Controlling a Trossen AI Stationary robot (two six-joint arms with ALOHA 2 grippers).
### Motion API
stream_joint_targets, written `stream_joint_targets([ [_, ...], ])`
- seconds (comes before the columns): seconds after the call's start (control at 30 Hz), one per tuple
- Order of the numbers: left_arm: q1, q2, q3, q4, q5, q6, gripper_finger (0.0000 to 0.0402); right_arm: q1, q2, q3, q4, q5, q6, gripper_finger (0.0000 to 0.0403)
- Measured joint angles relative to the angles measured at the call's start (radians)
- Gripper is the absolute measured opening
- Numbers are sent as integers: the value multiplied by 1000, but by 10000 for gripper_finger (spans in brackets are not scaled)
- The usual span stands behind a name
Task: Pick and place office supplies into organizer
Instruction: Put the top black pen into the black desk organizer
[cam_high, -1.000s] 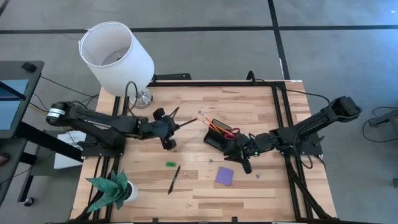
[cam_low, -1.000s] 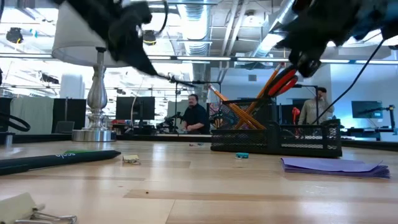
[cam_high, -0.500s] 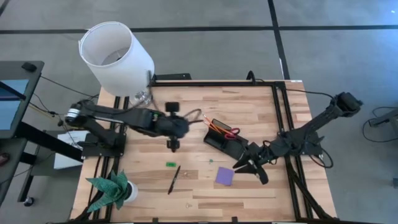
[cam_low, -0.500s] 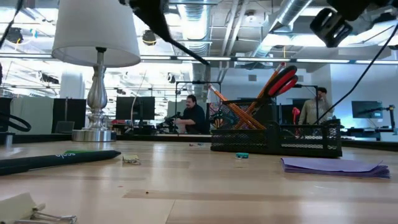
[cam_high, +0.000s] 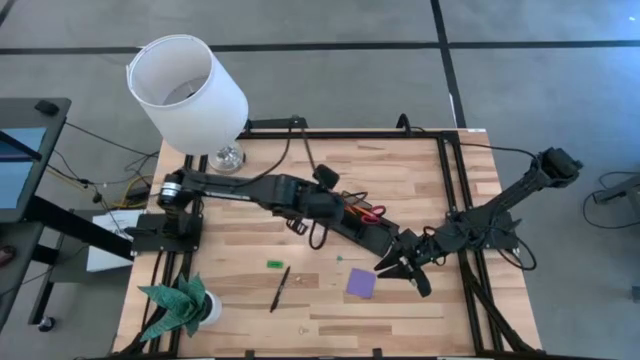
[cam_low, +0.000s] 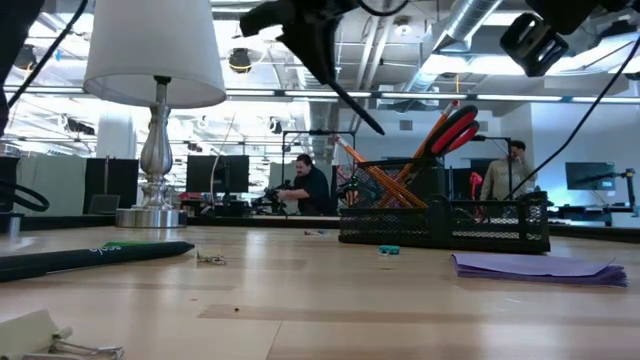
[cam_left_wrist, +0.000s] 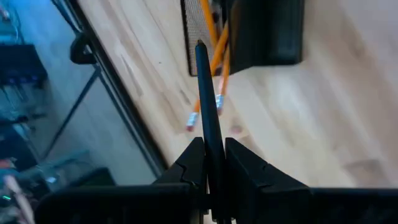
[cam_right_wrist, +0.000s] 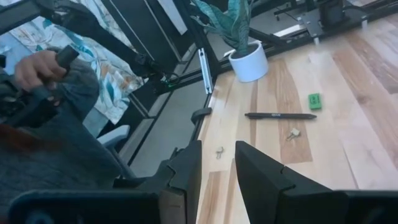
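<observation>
Left fingers (cam_left_wrist: 211, 163) grasp a black pen (cam_left_wrist: 208, 99) over the organizer (cam_high: 362, 226); right fingers (cam_right_wrist: 214, 163) released near the note pad.

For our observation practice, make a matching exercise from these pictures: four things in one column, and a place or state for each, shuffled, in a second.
Things
1. lamp
2. paper plant
3. note pad
4. left gripper

Places or states
A. shut on a black pen
B. near left corner of the table
C. far left corner
D. flat beside the organizer

Pairs: 1-C, 2-B, 3-D, 4-A
</observation>
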Motion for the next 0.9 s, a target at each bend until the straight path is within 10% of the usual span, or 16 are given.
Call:
stream_joint_targets([
  [0.4, 56, 190, 211, -133, -60, 507, 23, 2, 0, 0, -8, -7, -1, 93],
  [0.9, 99, 219, 212, -96, -65, 718, 23, 2, 0, -1, -54, -10, -3, 93],
])
